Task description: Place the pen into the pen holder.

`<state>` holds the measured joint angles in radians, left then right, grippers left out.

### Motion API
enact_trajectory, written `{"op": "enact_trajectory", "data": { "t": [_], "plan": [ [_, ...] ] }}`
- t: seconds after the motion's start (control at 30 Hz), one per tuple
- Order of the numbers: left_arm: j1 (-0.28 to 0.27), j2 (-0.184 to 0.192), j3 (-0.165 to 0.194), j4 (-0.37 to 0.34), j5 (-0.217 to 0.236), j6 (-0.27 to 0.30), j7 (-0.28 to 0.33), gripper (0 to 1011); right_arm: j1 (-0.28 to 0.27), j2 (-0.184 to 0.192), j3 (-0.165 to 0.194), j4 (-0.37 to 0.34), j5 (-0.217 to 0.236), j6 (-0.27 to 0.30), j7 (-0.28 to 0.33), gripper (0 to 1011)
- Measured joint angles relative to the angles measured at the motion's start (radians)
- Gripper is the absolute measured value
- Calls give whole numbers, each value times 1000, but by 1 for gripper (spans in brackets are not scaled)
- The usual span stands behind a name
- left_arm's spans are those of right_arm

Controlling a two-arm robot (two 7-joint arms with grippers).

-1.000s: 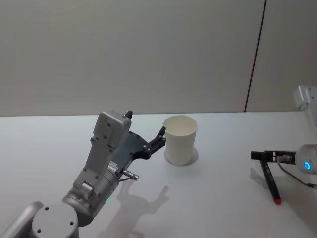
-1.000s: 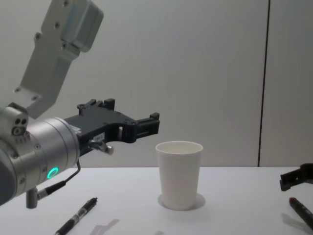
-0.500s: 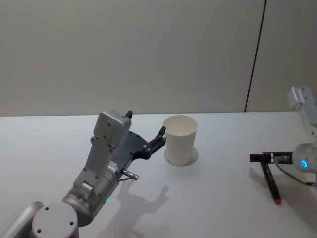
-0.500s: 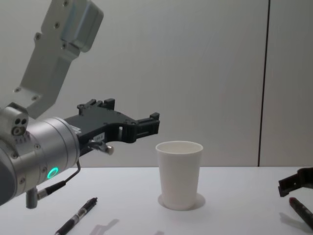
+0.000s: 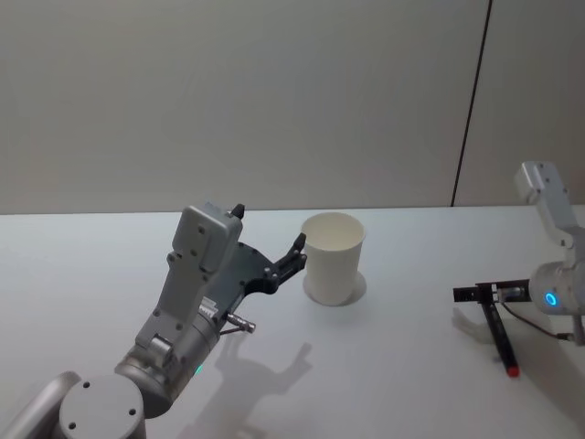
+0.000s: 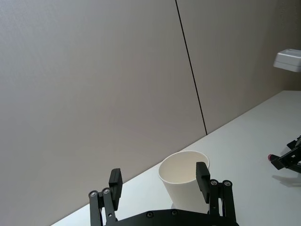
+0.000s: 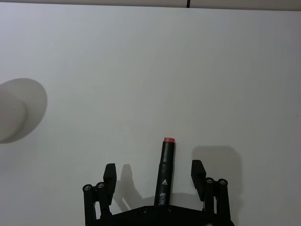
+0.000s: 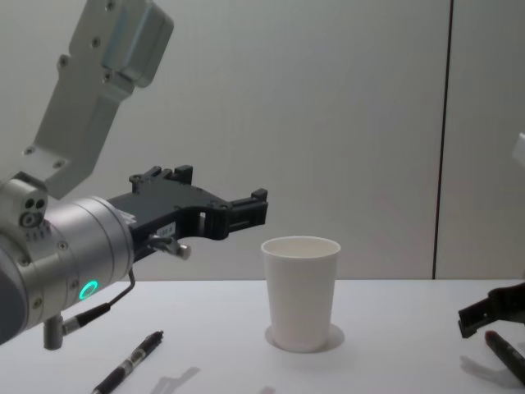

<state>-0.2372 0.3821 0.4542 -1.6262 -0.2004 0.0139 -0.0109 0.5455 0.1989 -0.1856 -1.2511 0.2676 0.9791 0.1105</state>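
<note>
A black pen (image 5: 501, 341) with a red cap lies on the white table at the right, also seen as the pen (image 7: 165, 172) and the pen (image 8: 505, 354). My right gripper (image 5: 479, 293) hovers just over it, open, its fingers straddling the pen's body in the right wrist view (image 7: 154, 170); low at the right edge it shows as the right gripper (image 8: 490, 310). The pen holder (image 5: 333, 259), a white paper cup, stands upright mid-table (image 8: 300, 292). My left gripper (image 5: 272, 236) is held open in the air beside the pen holder (image 6: 183, 181), holding nothing.
A second black pen (image 8: 131, 364) lies on the table at the near left, under my left arm. The white table (image 5: 411, 384) is bare between the cup and the right gripper. A grey wall stands behind.
My right gripper has sunk a little and shifted slightly toward the cup, staying over the pen. The left arm and the cup have not moved.
</note>
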Motion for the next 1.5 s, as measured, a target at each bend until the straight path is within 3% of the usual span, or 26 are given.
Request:
{"op": "enact_trajectory", "data": {
  "t": [0.53, 1.13, 1.5],
  "plan": [
    [0, 0, 0, 0, 0, 0, 0, 1003, 35, -8, -5, 62, -45, -3, 26, 1002],
    [0, 0, 0, 0, 0, 0, 0, 1003, 54, -14, -1, 107, -65, -14, 47, 1002],
    [0, 0, 0, 0, 0, 0, 0, 1003, 60, -18, 0, 132, -72, -19, 58, 762]
  ]
}}
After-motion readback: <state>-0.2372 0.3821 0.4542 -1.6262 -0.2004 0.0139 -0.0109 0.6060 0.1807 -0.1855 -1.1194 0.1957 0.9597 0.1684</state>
